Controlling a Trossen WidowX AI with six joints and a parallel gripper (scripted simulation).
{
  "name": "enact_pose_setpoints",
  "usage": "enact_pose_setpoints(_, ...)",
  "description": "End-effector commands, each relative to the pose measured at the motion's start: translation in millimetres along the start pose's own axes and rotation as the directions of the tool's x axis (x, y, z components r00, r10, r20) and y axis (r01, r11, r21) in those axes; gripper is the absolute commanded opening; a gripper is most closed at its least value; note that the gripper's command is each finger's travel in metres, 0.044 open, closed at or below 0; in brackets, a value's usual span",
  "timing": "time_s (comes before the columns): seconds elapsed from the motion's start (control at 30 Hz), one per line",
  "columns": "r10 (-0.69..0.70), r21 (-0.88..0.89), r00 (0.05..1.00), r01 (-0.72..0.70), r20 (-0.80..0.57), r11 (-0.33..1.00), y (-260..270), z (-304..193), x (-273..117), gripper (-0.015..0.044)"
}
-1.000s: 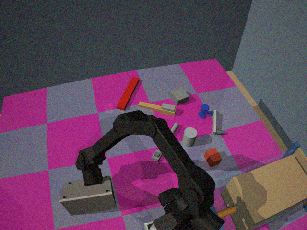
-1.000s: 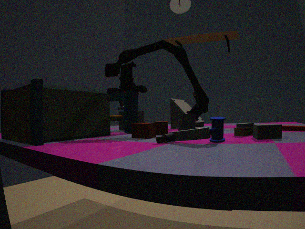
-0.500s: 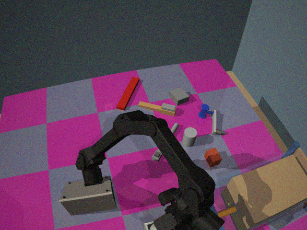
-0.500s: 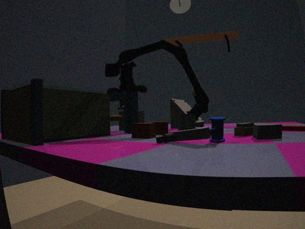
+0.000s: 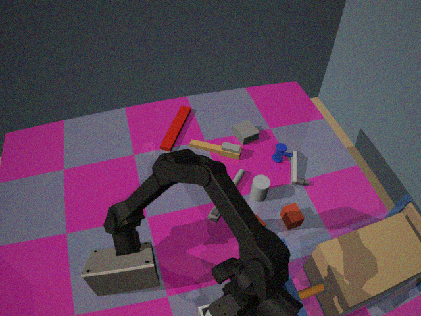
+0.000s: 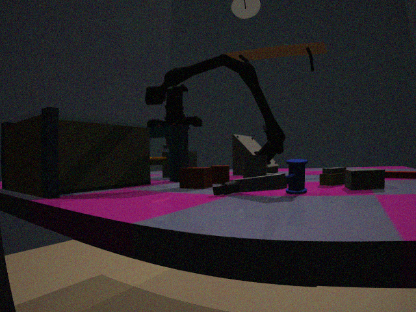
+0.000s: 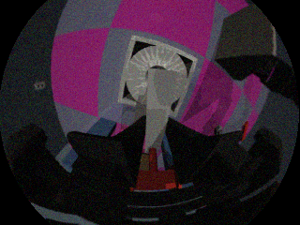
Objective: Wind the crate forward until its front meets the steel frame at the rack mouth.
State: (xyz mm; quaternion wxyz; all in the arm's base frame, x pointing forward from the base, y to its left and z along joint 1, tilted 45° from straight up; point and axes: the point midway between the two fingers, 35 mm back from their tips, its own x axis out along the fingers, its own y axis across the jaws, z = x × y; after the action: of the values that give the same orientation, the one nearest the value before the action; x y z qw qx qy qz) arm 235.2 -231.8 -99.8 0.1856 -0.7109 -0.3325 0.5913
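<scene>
My gripper [image 7: 156, 119] is shut on the winch handle, over the winch. The handle [image 7: 157, 114] shows as a pale grey arm with a red knob [image 7: 156, 180] towards me. The arm's far end overlaps the middle of the round winch [image 7: 178, 72] in its square white frame; whether the key sits in the hole is hidden. In the top view the tan crate [image 5: 391, 239] [image 6: 104, 153] stands flat inside the clear-panelled cubby. An orange rod [image 5: 311, 291] [image 6: 157, 158] runs from its front. A gap shows between crate and blue steel frame [image 5: 287, 245] [image 6: 179, 157].
A grey crank-like tool [image 5: 294, 166] with a blue knob [image 5: 277, 156], a white cylinder [image 5: 259, 191], an orange block [image 5: 292, 216], a wooden-handled tool [image 5: 205, 145], a grey block [image 5: 245, 132] and a red bar [image 5: 175, 127] lie beyond the arm. Its base stands on a grey box [image 5: 122, 284].
</scene>
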Motion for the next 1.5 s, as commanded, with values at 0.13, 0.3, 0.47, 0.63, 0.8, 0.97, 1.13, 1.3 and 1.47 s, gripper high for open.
enact_pose_setpoints(0.13, -0.001, -0.088, 0.998, -0.005, -0.068, 0.996, -3.9, 5.4, -2.5, 0.0)
enact_pose_setpoints(0.3, -0.013, -0.133, 0.994, -0.002, -0.11, 0.991, -5.9, 7.9, -1.1, 0.0)
enact_pose_setpoints(0.47, -0.016, -0.136, 0.994, 0.001, -0.107, 0.991, -6.0, 7.8, -0.1, 0.0)
enact_pose_setpoints(0.63, -0.015, -0.136, 0.995, 0.002, -0.094, 0.991, -6.0, 7.6, 0.8, 0.0)
enact_pose_setpoints(0.8, -0.015, -0.136, 0.995, 0.002, -0.094, 0.991, -6.0, 7.6, 0.8, 0.0)
enact_pose_setpoints(0.97, -0.015, -0.136, 0.995, 0.002, -0.094, 0.991, -5.9, 7.4, 0.8, 0.0)
enact_pose_setpoints(1.13, -0.015, -0.136, 0.995, 0.002, -0.095, 0.991, -5.9, 7.5, 0.9, 0.0)
enact_pose_setpoints(1.3, -0.017, -0.136, 0.995, 0.003, -0.097, 0.991, -6.0, 7.6, 2.5, 0.0)
enact_pose_setpoints(1.47, -0.011, -0.096, 0.995, 0.002, -0.097, 0.995, -4.3, 7.5, 2.8, 0.0)
